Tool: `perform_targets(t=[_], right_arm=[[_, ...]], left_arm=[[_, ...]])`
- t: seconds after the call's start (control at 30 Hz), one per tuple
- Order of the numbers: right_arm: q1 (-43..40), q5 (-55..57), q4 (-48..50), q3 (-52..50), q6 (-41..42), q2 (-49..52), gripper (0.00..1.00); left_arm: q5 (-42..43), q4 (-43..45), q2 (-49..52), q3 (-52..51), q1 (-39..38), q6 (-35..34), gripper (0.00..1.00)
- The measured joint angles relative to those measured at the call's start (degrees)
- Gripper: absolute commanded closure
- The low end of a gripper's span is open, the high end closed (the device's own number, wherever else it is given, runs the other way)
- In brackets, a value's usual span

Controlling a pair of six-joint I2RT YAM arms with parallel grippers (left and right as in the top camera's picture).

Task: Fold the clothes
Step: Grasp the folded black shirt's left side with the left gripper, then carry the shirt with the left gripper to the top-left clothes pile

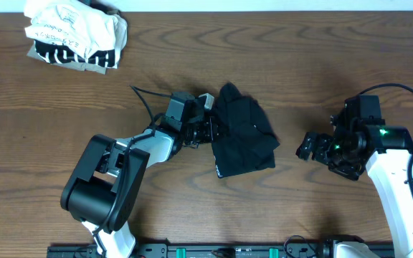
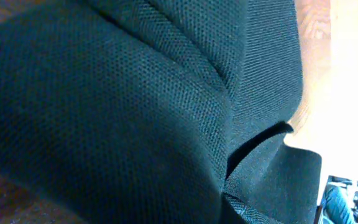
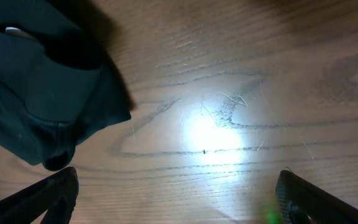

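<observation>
- Looking down, you see the black shirt (image 1: 244, 132) loosely folded into a compact packet at the middle of the table (image 1: 300, 64).
- Your left gripper (image 1: 208, 130) sits at the packet's nine o'clock edge; its wrist view is filled with black fabric, and it grips the shirt.
- Your right gripper (image 1: 311, 145) lies at three o'clock, apart from the shirt, fingers (image 3: 55, 193) spread wide over bare wood.
- A white bundle (image 1: 74, 39) rests at ten o'clock.
</observation>
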Motion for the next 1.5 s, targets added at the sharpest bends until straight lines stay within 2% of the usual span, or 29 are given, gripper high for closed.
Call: perform_targets(t=[0.2, 0.43, 0.8, 1.13, 1.5], right_arm=[[0.0, 0.0, -0.8, 0.0, -0.5, 0.0, 0.01], [0.0, 0.0, -2.1, 0.0, -1.1, 0.0, 0.01], [0.0, 0.0, -2.0, 0.0, -1.3, 0.0, 0.01], [0.0, 0.0, -2.4, 0.0, -1.3, 0.0, 0.01], [0.0, 0.0, -3.6, 0.0, -1.3, 0.0, 0.01]], left_arm=[[0.9, -2.7, 0.0, 4.0, -0.1, 0.7, 0.9], [1.0, -10.3, 0.0, 17.8, 0.8, 3.4, 0.91], [-0.2, -11.8, 0.0, 37.0, 12.5, 4.6, 0.92], [-13.0, -8.4, 0.0, 44.2, 22.7, 4.5, 0.94], [-28.7, -2.1, 0.1, 44.9, 33.0, 2.7, 0.94]])
